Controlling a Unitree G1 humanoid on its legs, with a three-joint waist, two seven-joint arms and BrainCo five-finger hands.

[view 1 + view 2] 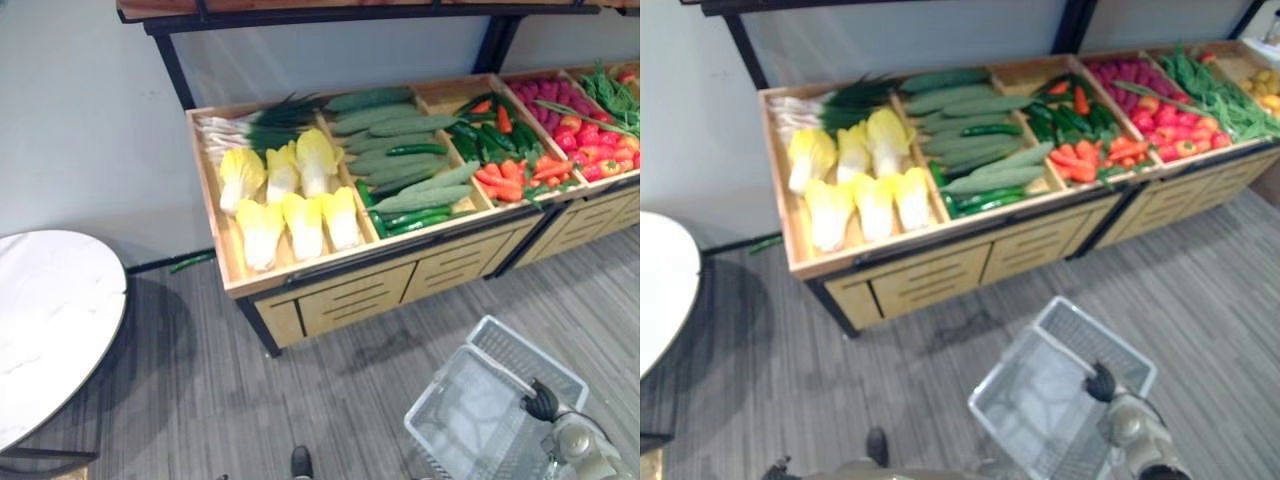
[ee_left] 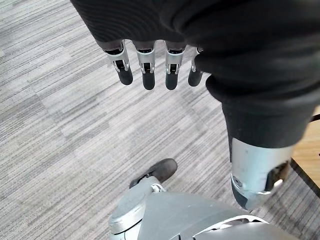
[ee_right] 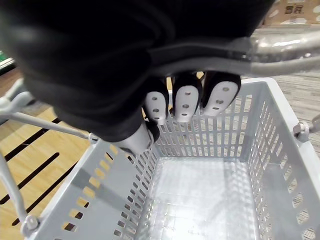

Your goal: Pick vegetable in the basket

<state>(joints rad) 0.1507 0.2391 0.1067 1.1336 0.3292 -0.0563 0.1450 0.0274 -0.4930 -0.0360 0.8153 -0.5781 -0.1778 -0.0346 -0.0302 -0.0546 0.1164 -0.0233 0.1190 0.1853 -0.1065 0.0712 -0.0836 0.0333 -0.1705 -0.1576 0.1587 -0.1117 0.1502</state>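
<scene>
right hand [image 3: 187,100] grips the basket [image 3: 210,145] by its handle [image 3: 280,47], vegetables [image 1: 400,150] well apart.

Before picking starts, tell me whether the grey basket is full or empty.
Empty. The grey basket shows a bare floor, nothing inside; the right hand is curled round its handle.

Classed as a grocery shop, produce aisle. Grounds: long wooden display stand [image 1: 350,295] set against the wall, split by dividers into open bins, with drawer fronts below. Stocked in bulk and sorted by kind: pale cabbages [image 1: 300,225], spring onions [image 1: 250,125], cucumbers [image 1: 400,160], carrots [image 1: 505,178], red peppers [image 1: 598,150]. Grey perforated plastic shopping basket [image 1: 480,400] with wire handles out on the aisle before the stand. Grey plank-pattern floor [image 1: 200,380]; round white table [image 1: 50,320] to the left.
</scene>
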